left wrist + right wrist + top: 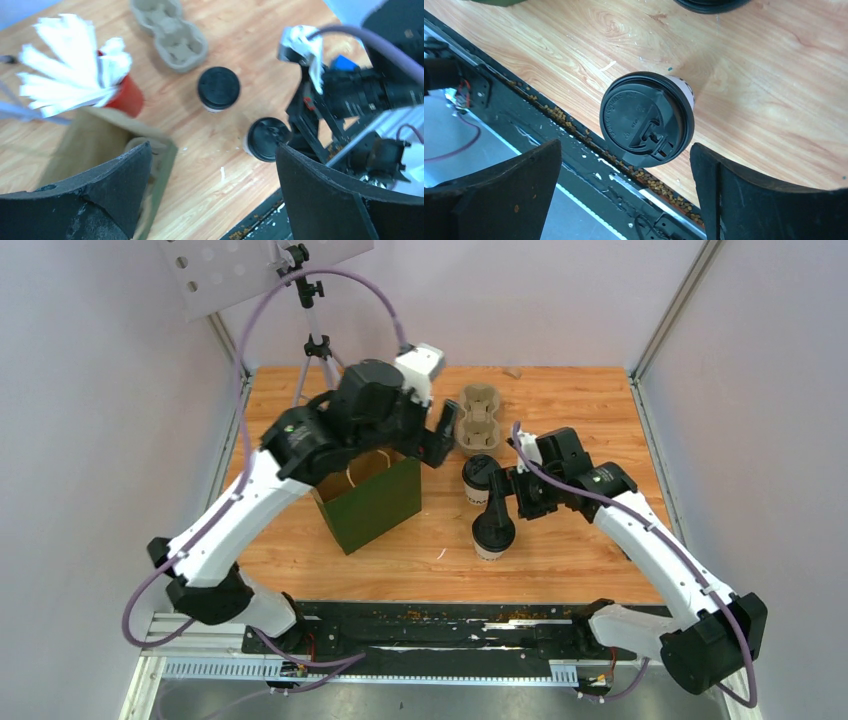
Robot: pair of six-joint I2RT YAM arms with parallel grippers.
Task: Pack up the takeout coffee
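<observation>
The far coffee cup (480, 475) stands upright with its lid on, on the wooden table (600, 420) near the beige pulp tray (478, 418). The near coffee cup (493, 533) stands just in front of it, toward the table's front edge, and both are to the right of the green paper bag (375, 505). The right gripper (626, 147) hangs over the near coffee cup, fingers spread wide — gripping nothing. The left gripper (212, 160) sits above the bag's far corner, just as wide and empty — a red cup of white straws (125, 97) stands beside the bag.
</observation>
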